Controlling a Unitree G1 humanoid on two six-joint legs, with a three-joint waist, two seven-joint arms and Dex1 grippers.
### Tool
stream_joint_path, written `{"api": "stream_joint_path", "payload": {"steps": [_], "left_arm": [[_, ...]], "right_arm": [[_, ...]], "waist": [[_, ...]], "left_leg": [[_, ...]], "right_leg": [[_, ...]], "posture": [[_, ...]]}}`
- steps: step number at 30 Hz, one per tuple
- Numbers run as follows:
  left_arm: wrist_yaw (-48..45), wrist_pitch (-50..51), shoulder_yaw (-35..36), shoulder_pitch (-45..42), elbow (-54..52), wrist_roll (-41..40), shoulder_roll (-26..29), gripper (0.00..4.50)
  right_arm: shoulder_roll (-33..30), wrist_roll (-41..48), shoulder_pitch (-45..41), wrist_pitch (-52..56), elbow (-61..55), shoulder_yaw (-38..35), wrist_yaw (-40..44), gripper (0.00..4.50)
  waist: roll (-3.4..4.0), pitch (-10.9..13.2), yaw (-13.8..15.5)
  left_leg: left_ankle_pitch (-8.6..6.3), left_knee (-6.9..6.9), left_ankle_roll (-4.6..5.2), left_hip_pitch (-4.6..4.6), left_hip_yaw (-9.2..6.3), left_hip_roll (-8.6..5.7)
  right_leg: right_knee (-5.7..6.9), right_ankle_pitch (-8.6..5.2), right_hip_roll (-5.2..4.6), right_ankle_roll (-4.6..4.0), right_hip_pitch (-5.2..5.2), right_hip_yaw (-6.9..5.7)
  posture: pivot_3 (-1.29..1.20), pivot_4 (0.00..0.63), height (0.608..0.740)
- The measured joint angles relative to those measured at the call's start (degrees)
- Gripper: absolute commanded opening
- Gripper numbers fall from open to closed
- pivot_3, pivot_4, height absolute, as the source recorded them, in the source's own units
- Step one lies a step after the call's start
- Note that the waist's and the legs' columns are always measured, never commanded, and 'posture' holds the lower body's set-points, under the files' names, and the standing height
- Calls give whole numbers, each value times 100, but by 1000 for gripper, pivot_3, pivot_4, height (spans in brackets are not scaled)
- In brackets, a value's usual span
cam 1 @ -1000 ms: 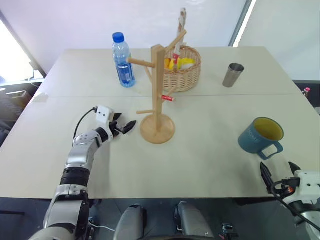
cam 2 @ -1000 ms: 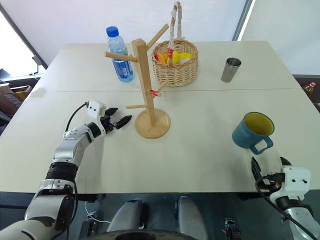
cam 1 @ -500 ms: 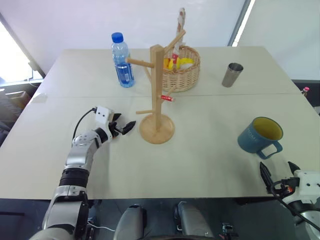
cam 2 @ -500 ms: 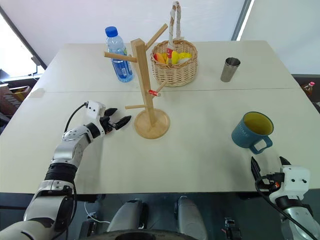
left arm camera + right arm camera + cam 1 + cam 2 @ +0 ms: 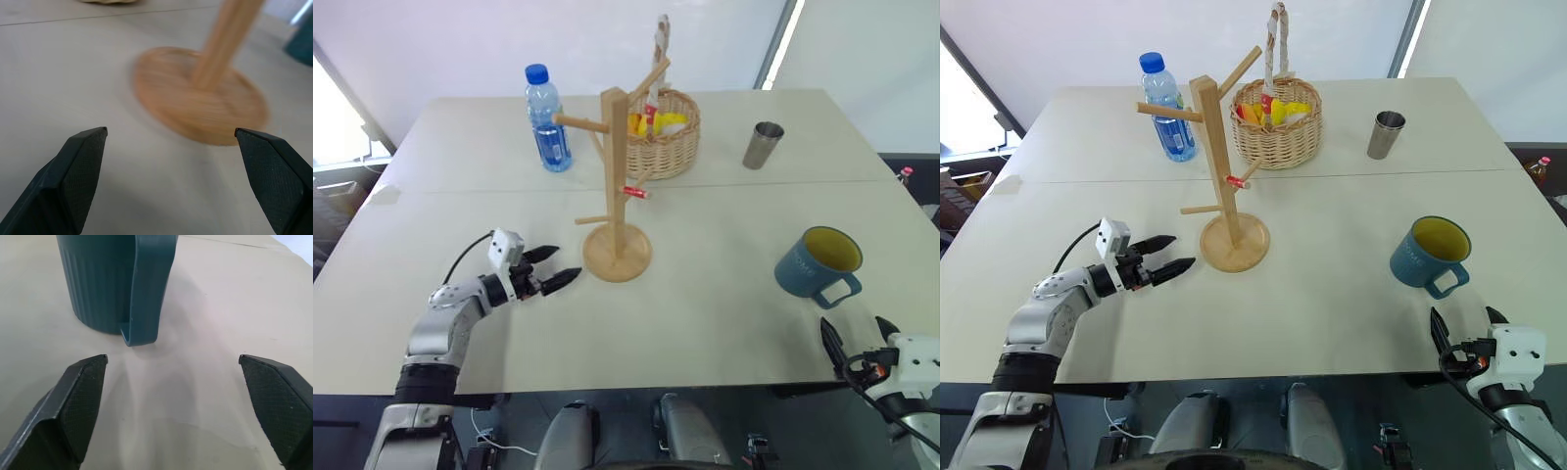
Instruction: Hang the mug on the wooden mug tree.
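Observation:
The dusty-blue mug (image 5: 817,264) with a yellow inside stands upright on the table's right side, its loop handle (image 5: 146,289) turned toward the front edge. My right gripper (image 5: 858,340) waits open at that front edge, just short of the handle, nothing between its fingers. The wooden mug tree (image 5: 618,186) stands mid-table on its round base (image 5: 200,95), pegs bare, one red-tipped. Left of the base, a short gap away, my left gripper (image 5: 554,267) is open and empty, pointing at the base.
A wicker basket (image 5: 662,134) with yellow items sits behind the tree. A blue-capped water bottle (image 5: 546,119) stands at the back left. A steel tumbler (image 5: 761,145) stands at the back right. A seam (image 5: 783,182) crosses the table behind the tree.
My left gripper has drawn back from the tree's base toward the table's front edge. The right gripper, the mug and the tree kept still; the picture shifted slightly.

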Motion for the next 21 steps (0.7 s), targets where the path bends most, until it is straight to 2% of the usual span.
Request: {"api": "stream_joint_path", "payload": {"steps": [8, 14, 17, 21], "left_arm": [[-695, 692, -820, 377, -1474, -384, 355, 4500], [-524, 225, -1593, 119, -1893, 31, -89, 4500], [-368, 130, -1721, -59, -1956, 92, -339, 4500], [-280, 95, -1789, -85, -1955, 110, -391, 4500]], "right_arm": [[106, -69, 314, 15, -395, 90, -85, 4468], [453, -107, 188, 122, -749, 445, -366, 4468], [630, -160, 11, 147, -865, 496, -706, 4468], [761, -268, -181, 153, -875, 469, -1161, 4468]], "waist": [[5, -2, 2], [6, -3, 6], [4, -3, 4], [3, -3, 1]], "left_leg": [[0, 0, 0, 0, 1, 2], [0, 0, 0, -1, 1, 2], [0, 0, 0, -2, 0, 2], [0, -8, 0, -7, -2, 3]], "right_leg": [[-2, -10, 0, -17, 0, 3], [-2, -6, 3, -10, 0, 4], [-3, -2, 6, -3, -1, 3], [-3, -2, 10, -4, -10, 2]], "posture": [[0, 150, 740], [0, 150, 740], [0, 150, 740], [0, 150, 740]]}}
